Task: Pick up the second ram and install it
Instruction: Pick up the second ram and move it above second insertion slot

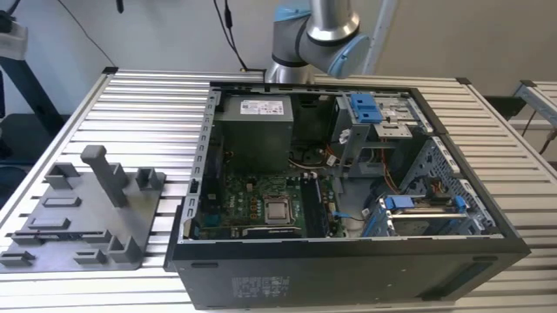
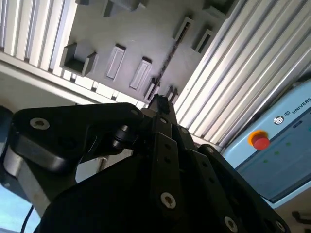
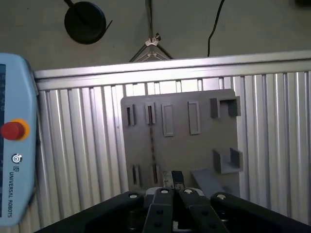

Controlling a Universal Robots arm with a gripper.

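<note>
The second ram (image 3: 151,141) is a thin dark strip standing on edge in the slot holders of the grey tray (image 3: 204,141). It also appears as the ram (image 2: 167,58) in the second wrist view and as a dark line (image 1: 61,233) near the tray's front in the exterior view. My gripper (image 3: 171,178) hangs well above the tray, its fingertips close together with nothing between them. The black fingers (image 2: 159,103) point down toward one end of the ram. In the exterior view the arm (image 1: 317,32) rises behind the case.
The open computer case (image 1: 348,261) sits at the exterior view's right of the tray (image 1: 143,215), with its motherboard (image 1: 261,202) and black slot strips (image 1: 317,202) exposed. A tall grey post (image 1: 109,173) stands on the tray. A teach pendant (image 3: 14,145) with a red button lies beside the ribbed table.
</note>
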